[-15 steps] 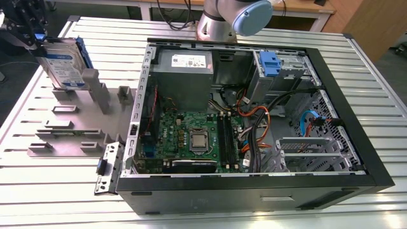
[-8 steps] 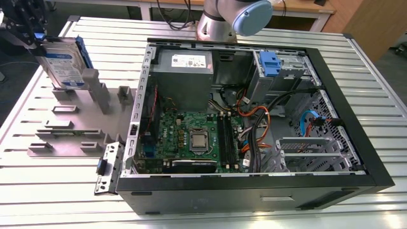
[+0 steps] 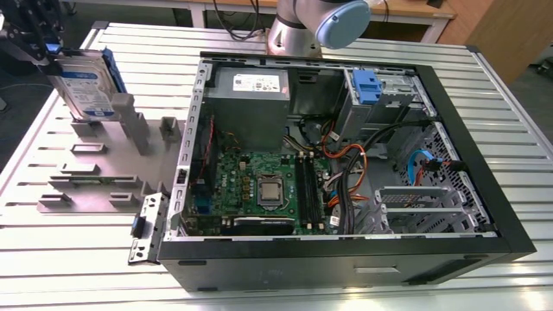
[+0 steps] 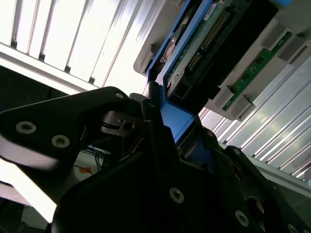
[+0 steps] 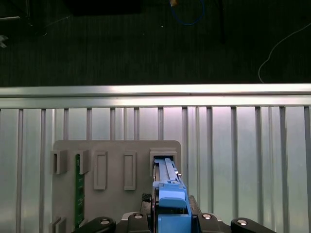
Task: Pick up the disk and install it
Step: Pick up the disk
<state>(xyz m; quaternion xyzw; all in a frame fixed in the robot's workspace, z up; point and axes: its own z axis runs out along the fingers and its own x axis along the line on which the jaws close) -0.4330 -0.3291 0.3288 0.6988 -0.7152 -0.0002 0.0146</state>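
The gripper (image 3: pixel 52 55) is clamped on the top edge of the disk (image 3: pixel 87 87). The disk stands upright over the far slot of the grey fixture plate (image 3: pixel 87 175), at the exterior view's left of the open computer case (image 3: pixel 449 129).

I take this for a robotics lab or test workshop. The arm (image 3: pixel 298 29) I'm running stands at a slotted aluminium table (image 3: pixel 78 265) that carries an opened desktop computer case (image 3: pixel 328 258) and a grey moulded parts fixture (image 3: pixel 95 172). Wooden desks (image 3: pixel 415 11) stand behind, and in the first wrist view loose cables (image 5: pixel 187 17) trail over a dark floor (image 5: pixel 97 48).
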